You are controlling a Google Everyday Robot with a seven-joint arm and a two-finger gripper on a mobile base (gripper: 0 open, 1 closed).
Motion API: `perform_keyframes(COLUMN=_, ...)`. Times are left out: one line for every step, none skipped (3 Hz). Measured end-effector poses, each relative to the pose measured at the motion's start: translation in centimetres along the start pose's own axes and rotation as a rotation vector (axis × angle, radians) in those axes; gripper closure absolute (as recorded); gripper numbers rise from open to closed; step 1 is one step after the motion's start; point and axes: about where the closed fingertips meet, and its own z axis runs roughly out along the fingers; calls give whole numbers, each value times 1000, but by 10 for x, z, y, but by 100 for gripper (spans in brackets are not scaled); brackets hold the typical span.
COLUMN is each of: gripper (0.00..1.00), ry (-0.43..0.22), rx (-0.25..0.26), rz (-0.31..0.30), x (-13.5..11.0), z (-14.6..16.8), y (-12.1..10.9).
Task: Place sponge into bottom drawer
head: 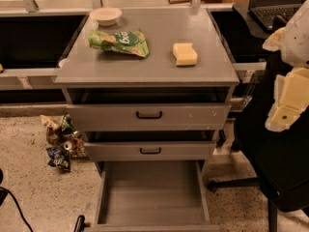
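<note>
Green snack bag [118, 41]; white bowl [105, 15]

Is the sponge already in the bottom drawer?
No: the sponge lies on the cabinet top beside the green snack bag, while the bottom drawer stands open below and the gripper hangs off to the right.

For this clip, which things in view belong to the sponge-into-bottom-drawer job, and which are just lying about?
Job: sponge on the cabinet top; bottom drawer, pulled open; gripper, at the picture's right edge, apart from the sponge.
Lying about: green snack bag and bowl on the cabinet top; wrappers on the floor; laptop; office chair.
</note>
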Motion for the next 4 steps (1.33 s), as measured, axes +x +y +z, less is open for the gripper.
perform_keyframes(gripper=0, ry=0, rx=0, rz=0, x=0, z=0, y=0)
perform_keyframes(gripper=0, ry=-78, rx=14, rz=22, x=-15, z=17, y=-23)
perform_keyframes(gripper=0, ry=-174, rx=17, rz=66, x=-34, z=41, y=-49)
perform_keyframes(gripper=0, ry=-271, rx=22, rz=119, x=-56, z=68, y=-72)
